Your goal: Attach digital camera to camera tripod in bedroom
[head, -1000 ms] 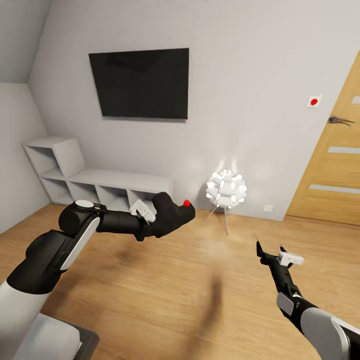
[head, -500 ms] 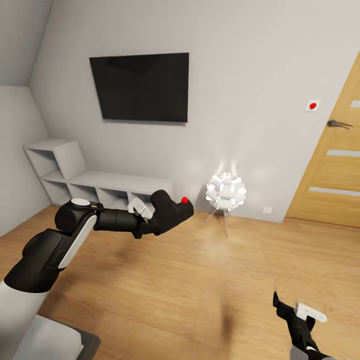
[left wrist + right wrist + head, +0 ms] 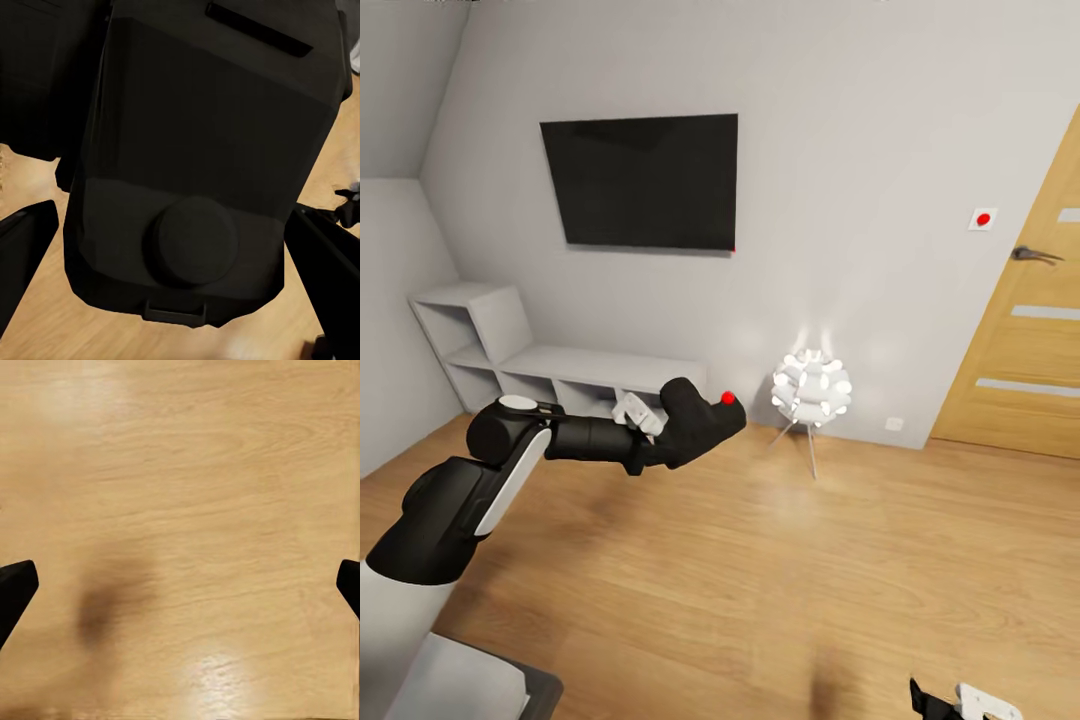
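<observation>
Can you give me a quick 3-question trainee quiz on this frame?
1. True or false: the left gripper holds the digital camera.
2. What stands on the floor right of the camera? A) white ball lamp B) tripod C) chair
3. What lies under the right gripper in the right wrist view?

Key:
1. True.
2. A, the lamp.
3. Bare wood floor; the fingers are wide apart with nothing between.

You have the camera (image 3: pixel 698 425) held up over the wood floor (image 3: pixel 760 560) in the left gripper (image 3: pixel 660 440). Its body is chunky and matt black, tilted, with a small red button (image 3: pixel 728 397) on the upper end. The left wrist view shows a round knob (image 3: pixel 193 240) on its underside.
</observation>
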